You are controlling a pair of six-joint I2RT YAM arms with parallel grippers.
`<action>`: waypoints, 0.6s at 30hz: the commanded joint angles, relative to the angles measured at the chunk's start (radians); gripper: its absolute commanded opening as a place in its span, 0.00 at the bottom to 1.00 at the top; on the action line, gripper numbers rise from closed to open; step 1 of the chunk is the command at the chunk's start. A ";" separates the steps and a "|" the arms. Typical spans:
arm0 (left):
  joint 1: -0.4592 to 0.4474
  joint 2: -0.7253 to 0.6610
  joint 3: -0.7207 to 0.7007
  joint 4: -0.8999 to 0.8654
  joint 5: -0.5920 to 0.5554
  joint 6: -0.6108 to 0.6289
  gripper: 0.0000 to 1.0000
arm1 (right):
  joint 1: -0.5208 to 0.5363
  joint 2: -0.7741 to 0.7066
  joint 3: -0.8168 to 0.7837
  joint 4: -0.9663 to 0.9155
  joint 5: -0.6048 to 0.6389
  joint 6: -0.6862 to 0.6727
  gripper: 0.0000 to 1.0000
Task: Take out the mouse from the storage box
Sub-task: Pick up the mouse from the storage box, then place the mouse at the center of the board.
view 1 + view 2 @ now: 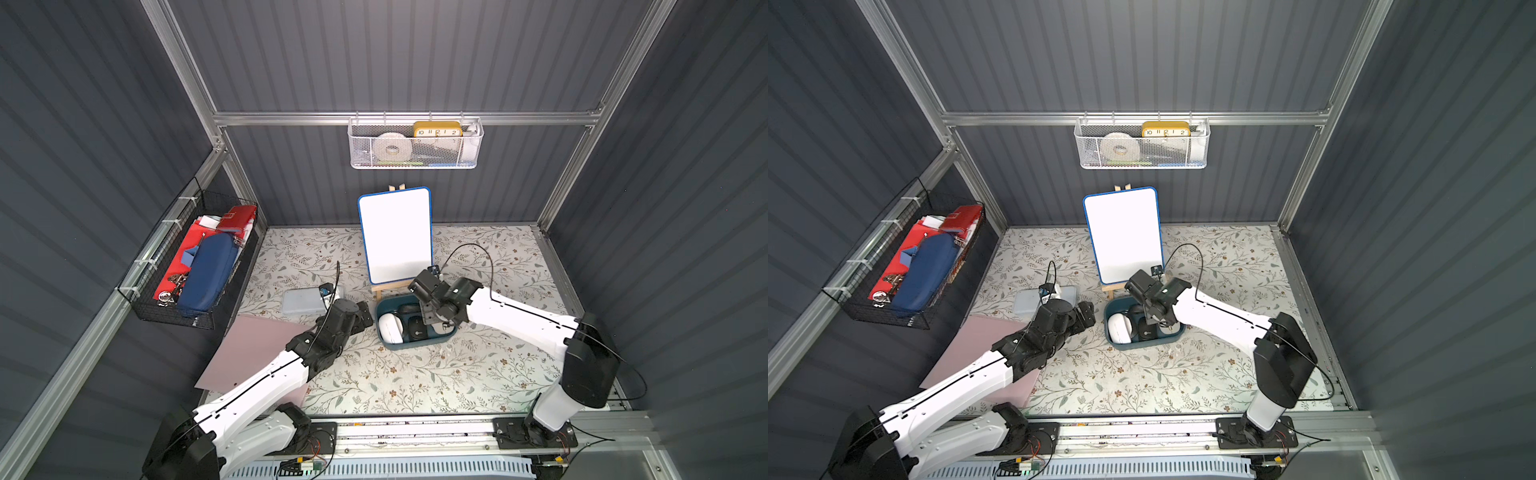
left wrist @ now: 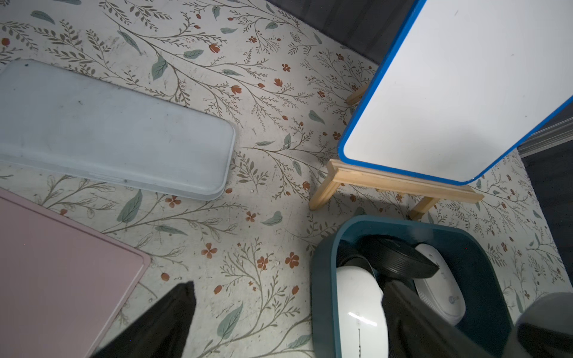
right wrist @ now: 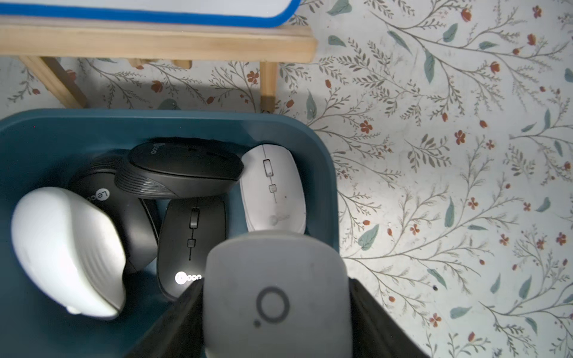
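The dark teal storage box sits in front of the easel and holds several mice. My right gripper is shut on a grey mouse with a ring mark, over the box's right end. Inside lie a big white mouse, black mice and a slim white mouse. My left gripper is open and hovers just left of the box, with both fingers outside it.
A whiteboard on a wooden easel stands just behind the box. A flat pale blue-grey case and a pink sheet lie to the left. A black wire basket hangs on the left wall, a white mesh basket on the back wall.
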 commanded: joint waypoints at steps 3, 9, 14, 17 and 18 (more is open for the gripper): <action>0.000 -0.016 0.015 -0.038 -0.014 -0.009 0.99 | -0.082 -0.168 -0.093 0.042 -0.070 -0.005 0.67; 0.000 -0.013 0.021 -0.035 -0.014 -0.010 0.99 | -0.184 -0.274 -0.183 0.034 -0.138 -0.012 0.67; 0.000 -0.003 0.027 -0.032 -0.005 -0.011 0.99 | -0.249 -0.327 -0.270 0.043 -0.167 -0.014 0.67; 0.000 -0.003 0.035 -0.032 -0.004 -0.005 0.99 | -0.282 -0.347 -0.322 0.063 -0.196 -0.012 0.67; 0.000 -0.004 0.038 -0.032 -0.004 -0.005 0.99 | -0.291 -0.350 -0.338 0.073 -0.208 -0.011 0.67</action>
